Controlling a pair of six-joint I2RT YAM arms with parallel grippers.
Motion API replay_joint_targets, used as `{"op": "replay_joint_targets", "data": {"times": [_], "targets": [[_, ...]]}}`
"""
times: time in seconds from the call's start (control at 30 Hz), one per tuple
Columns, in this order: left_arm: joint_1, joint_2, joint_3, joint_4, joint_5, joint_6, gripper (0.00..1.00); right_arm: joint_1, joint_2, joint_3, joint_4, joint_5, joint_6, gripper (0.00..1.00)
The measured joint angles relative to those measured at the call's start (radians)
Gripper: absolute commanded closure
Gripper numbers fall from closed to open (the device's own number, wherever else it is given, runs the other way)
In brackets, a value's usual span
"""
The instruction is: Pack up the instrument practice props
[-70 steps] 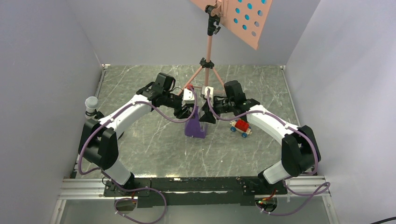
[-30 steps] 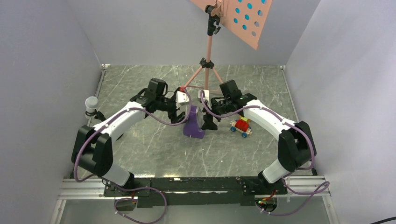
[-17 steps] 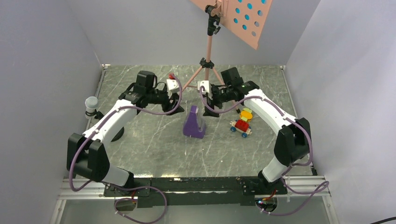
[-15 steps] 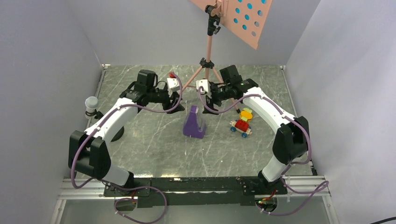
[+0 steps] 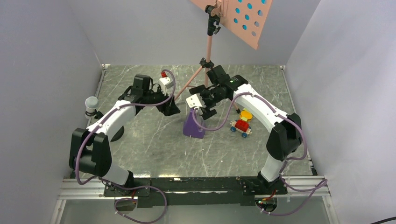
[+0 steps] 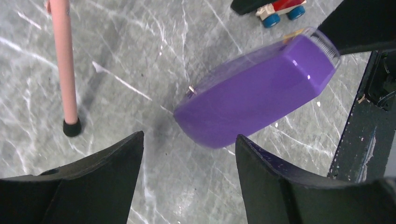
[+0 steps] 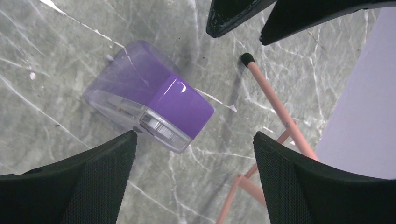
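on the left, the left tool (image 5: 171, 108) hangs low over the grey marble counter (image 5: 140, 149), its two black fingers (image 6: 112, 158) spread apart with nothing between them; in its wrist view only bare counter lies in the gap, and the purple metronome (image 6: 261, 88) sits just beyond the fingertips, not touching them

in the middle, the metronome (image 5: 194, 123) stands on the counter, on the near side of the legs of the salmon-pink music stand (image 5: 208, 46), and apart from them; the stand is upright at the far centre, one black-capped foot (image 6: 72, 127) planted on the counter, its perforated desk (image 5: 264, 18) tilted at the top, with cyan sheet music (image 5: 246, 17) showing through the holes

the right tool (image 5: 205, 113) hovers just above the top of the metronome, pointing down, fingers (image 7: 107, 163) wide apart; from its wrist camera the metronome (image 7: 159, 98) lies beyond the fingertips, off to the left, so nothing is gripped

to the right, near the metronome but apart from it, sits a red toy car (image 5: 241, 126), with a small yellow-orange toy (image 5: 246, 114) just on its far side
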Motion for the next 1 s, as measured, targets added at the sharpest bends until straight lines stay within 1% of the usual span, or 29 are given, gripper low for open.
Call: {"op": "replay_joint_targets", "data": {"times": [0.17, 0.3, 0.4, 0.43, 0.5, 0.57, 0.7, 0.87, 0.93, 1.0], "targets": [[0.015, -0.001, -0.074, 0.019, -0.013, -0.067, 0.21, 0.034, 0.075, 0.118, -0.127, 0.056, -0.184, 0.17], [0.016, -0.004, -0.119, 0.023, -0.027, -0.103, 0.2, 0.069, 0.126, 0.188, -0.243, 0.113, -0.332, 0.19], [0.021, -0.013, -0.127, 0.033, -0.028, -0.112, 0.2, 0.089, 0.147, 0.203, -0.303, 0.14, -0.418, 0.22], [0.022, -0.021, -0.128, 0.036, -0.028, -0.116, 0.2, 0.095, 0.151, 0.203, -0.319, 0.148, -0.444, 0.24], [0.024, -0.041, -0.132, 0.048, -0.029, -0.119, 0.2, 0.103, 0.162, 0.216, -0.355, 0.16, -0.494, 0.32], [0.027, -0.064, -0.147, 0.062, -0.029, -0.119, 0.19, 0.107, 0.171, 0.241, -0.378, 0.171, -0.538, 0.38], [0.028, -0.084, -0.177, 0.067, -0.029, -0.124, 0.19, 0.109, 0.171, 0.273, -0.443, 0.215, -0.583, 0.43], [0.028, -0.084, -0.19, 0.068, -0.028, -0.126, 0.19, 0.11, 0.17, 0.274, -0.45, 0.237, -0.609, 0.53], [0.028, -0.084, -0.19, 0.068, -0.028, -0.126, 0.19, 0.109, 0.17, 0.274, -0.451, 0.238, -0.606, 0.63], [0.028, -0.08, -0.189, 0.071, -0.027, -0.126, 0.19, 0.108, 0.17, 0.279, -0.454, 0.238, -0.585, 0.78]]}}
